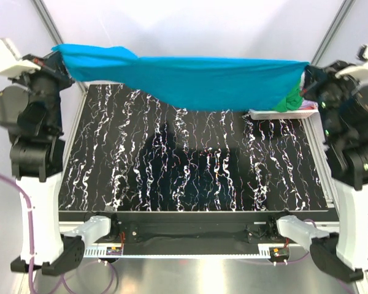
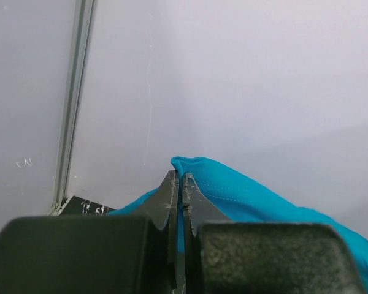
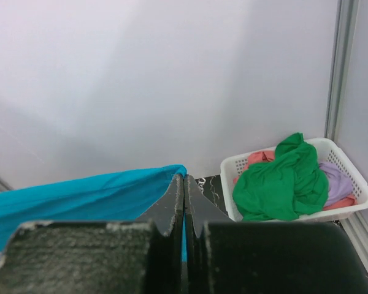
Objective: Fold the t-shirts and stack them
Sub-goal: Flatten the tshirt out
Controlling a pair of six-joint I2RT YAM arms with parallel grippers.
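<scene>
A teal-blue t-shirt hangs stretched in the air across the back of the table, sagging in the middle. At its left end my left gripper is shut on the cloth; the left wrist view shows that gripper pinching a hemmed edge of the teal-blue t-shirt. My right gripper is shut on the right end, and the right wrist view has the gripper clamping the teal-blue t-shirt. A bright green t-shirt, a coral-pink one and a lilac one lie crumpled in the basket.
The white lattice basket stands at the back right corner of the black marbled table, partly hidden behind the right arm as basket. Grey walls and metal frame posts close in the back and sides.
</scene>
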